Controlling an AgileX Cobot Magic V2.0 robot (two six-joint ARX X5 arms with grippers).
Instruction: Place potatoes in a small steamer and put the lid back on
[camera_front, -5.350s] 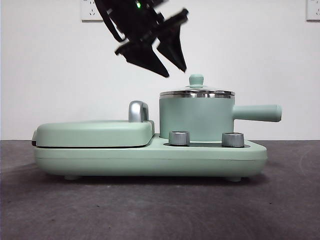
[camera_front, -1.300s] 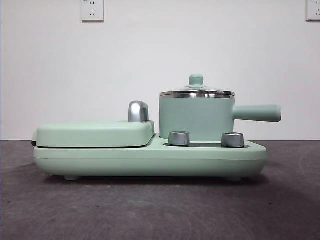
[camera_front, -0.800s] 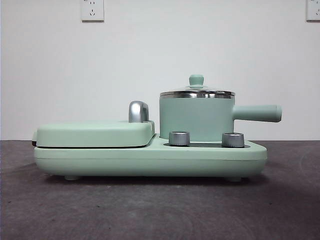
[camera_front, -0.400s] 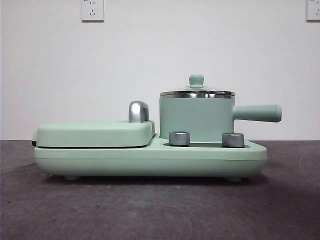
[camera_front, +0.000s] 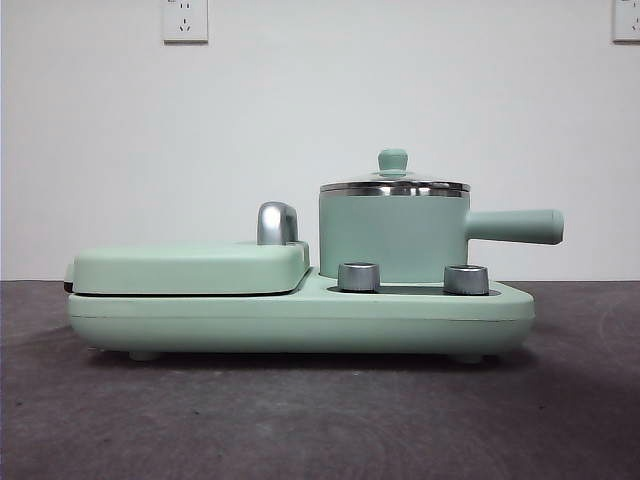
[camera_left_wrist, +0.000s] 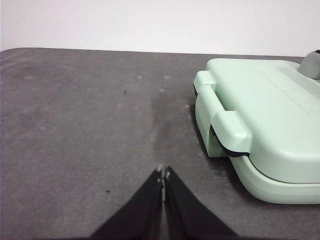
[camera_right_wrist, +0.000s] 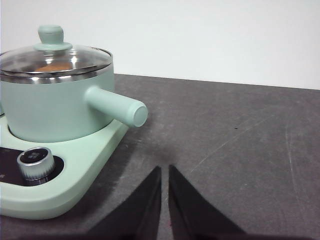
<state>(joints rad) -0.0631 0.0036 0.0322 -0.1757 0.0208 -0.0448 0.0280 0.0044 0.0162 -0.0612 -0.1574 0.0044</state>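
The small steamer (camera_front: 392, 238), a mint-green cylinder with a steel rim and a straight side handle, stands on the mint-green cooker base (camera_front: 300, 318) beside the flat griddle cover (camera_front: 188, 267). The lid (camera_right_wrist: 54, 59), clear glass with a steel rim and a small green knob, sits on the small steamer, and through it an orange-brown patch of the potatoes (camera_right_wrist: 52, 67) shows inside. The left gripper (camera_left_wrist: 163, 173) rests clenched and empty over the table (camera_left_wrist: 90, 125) off the griddle end of the base; the right gripper (camera_right_wrist: 164, 171), nearly clenched, holds nothing off the handle end.
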